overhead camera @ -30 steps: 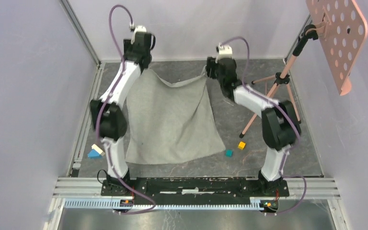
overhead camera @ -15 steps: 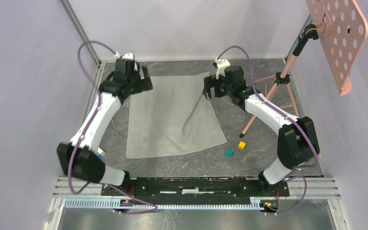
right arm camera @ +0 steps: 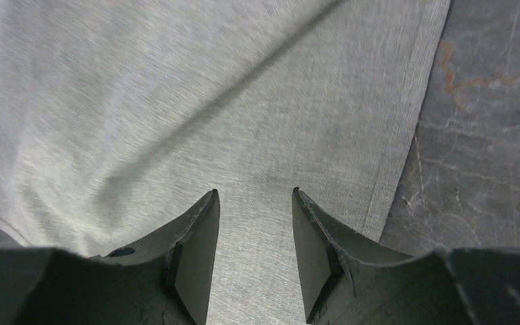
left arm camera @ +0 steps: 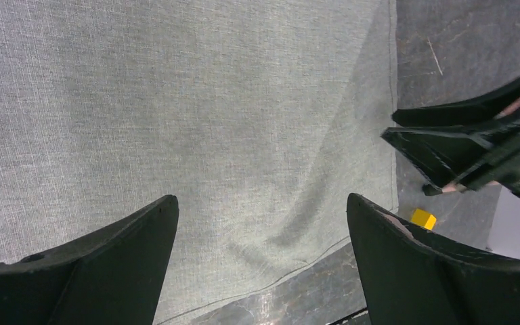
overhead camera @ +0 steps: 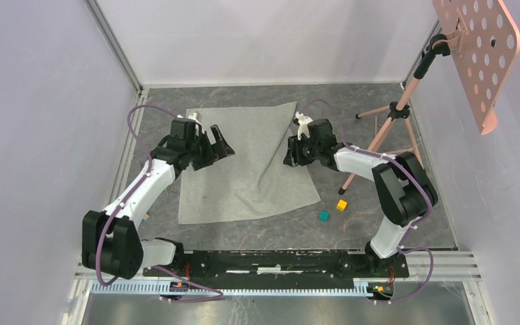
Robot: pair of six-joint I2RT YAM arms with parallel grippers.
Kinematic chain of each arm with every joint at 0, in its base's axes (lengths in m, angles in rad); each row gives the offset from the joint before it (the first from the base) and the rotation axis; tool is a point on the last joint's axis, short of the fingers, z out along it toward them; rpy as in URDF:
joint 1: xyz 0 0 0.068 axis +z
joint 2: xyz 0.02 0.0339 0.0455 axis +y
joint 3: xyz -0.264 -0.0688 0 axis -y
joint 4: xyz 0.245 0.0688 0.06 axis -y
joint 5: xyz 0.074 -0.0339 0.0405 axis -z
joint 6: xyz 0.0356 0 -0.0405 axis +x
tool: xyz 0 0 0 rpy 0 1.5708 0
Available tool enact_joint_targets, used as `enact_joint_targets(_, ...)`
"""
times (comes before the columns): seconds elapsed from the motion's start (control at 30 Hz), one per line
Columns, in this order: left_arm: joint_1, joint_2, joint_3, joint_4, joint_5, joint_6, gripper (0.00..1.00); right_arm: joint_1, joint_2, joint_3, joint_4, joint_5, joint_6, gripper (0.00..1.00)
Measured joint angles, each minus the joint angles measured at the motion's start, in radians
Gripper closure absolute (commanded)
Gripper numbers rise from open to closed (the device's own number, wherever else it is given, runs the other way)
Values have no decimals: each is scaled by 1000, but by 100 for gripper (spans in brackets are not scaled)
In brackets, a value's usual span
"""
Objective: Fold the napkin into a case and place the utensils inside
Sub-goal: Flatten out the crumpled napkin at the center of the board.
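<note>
The grey-green napkin (overhead camera: 244, 166) lies spread on the dark table, with a diagonal crease running down its right half. My left gripper (overhead camera: 221, 147) hovers over the napkin's left part, jaws wide open and nothing between them; in the left wrist view (left arm camera: 261, 199) the cloth (left arm camera: 176, 101) fills most of the frame. My right gripper (overhead camera: 289, 153) is over the napkin's right edge. Its jaws (right arm camera: 254, 192) stand partly open above bare cloth (right arm camera: 176, 101), holding nothing. The utensils do not show in any view.
A yellow cube (overhead camera: 341, 204) and a teal cube (overhead camera: 323, 216) lie just off the napkin's near right corner. A pink tripod (overhead camera: 386, 128) carrying a perforated board (overhead camera: 477, 47) stands at the right. Enclosure walls close in the left, back and right.
Both grippers let go of the napkin's far corners and it dropped flat. Both arms then drew back toward the near side, low over the cloth. The right jaws have narrowed.
</note>
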Motion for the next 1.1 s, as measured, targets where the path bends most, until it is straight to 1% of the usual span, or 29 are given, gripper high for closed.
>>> enact_joint_targets(0.17, 0, -66, -18, -2, 6, -6, 0, 2, 43, -63, 16, 40, -2, 51)
enact_joint_targets(0.37, 0, -140, -27, -6, 3, -6, 0, 6, -1, -140, 83, 119, -1, 50)
enact_joint_targets(0.5, 0, -146, -29, -13, 3, -6, 0, 8, -78, -247, 137, 189, 21, 51)
enact_joint_targets(0.6, 0, -146, -30, -14, 4, -6, 0, 8, -169, -363, 190, 220, 59, 49)
enact_joint_targets(0.7, 0, -144, -30, -10, 7, -6, 0, 11, -282, -478, 214, 239, 96, 44)
enact_joint_targets(0.77, 0, -131, -29, 2, 17, -6, 0, 13, -334, -513, 197, 252, 109, 39)
enact_joint_targets(0.83, 0, -89, -19, 11, 26, -6, 0, 14, -341, -508, 179, 260, 112, 33)
enact_joint_targets(0.97, 3, 23, 6, 34, 27, -31, 0, 17, -318, -425, 90, 296, 94, 25)
enact_joint_targets(1.1, 18, 116, 19, 97, 24, -92, 0, 7, -216, -231, 21, 350, 58, 24)
